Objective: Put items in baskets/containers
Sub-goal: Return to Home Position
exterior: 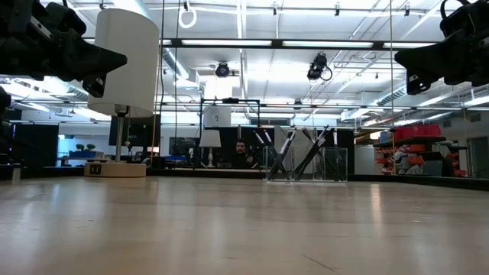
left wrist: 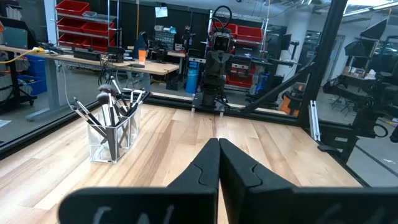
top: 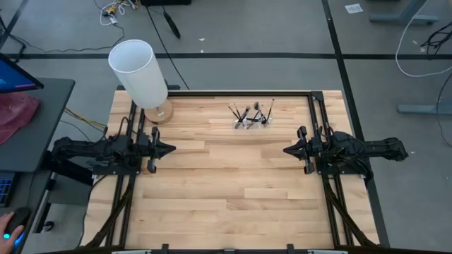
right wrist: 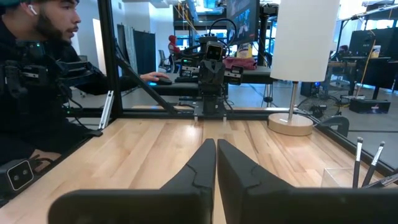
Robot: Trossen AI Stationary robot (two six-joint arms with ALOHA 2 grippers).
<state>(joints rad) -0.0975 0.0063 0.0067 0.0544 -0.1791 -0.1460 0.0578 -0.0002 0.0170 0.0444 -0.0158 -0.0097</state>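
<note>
Several brushes (left wrist: 112,106) in near-invisible holder (left wrist: 99,147)

Pale wood-plank table (top: 226,183) with soft sheen, clear glossy plastic holder (left wrist: 99,142), matt white cylinder (top: 139,70), wooden base (top: 162,113)

We see the table (top: 226,197) in pale honey wood, banded by planks with fine grain. The cylinder (top: 138,70) is plain white — its round base (top: 161,113) light wood. The brushes (top: 252,113) are dark, their holder (left wrist: 102,149) clear and colourless. The left gripper (top: 169,149) and the right gripper (top: 288,150) — 2 matte shapes — are black.
</note>
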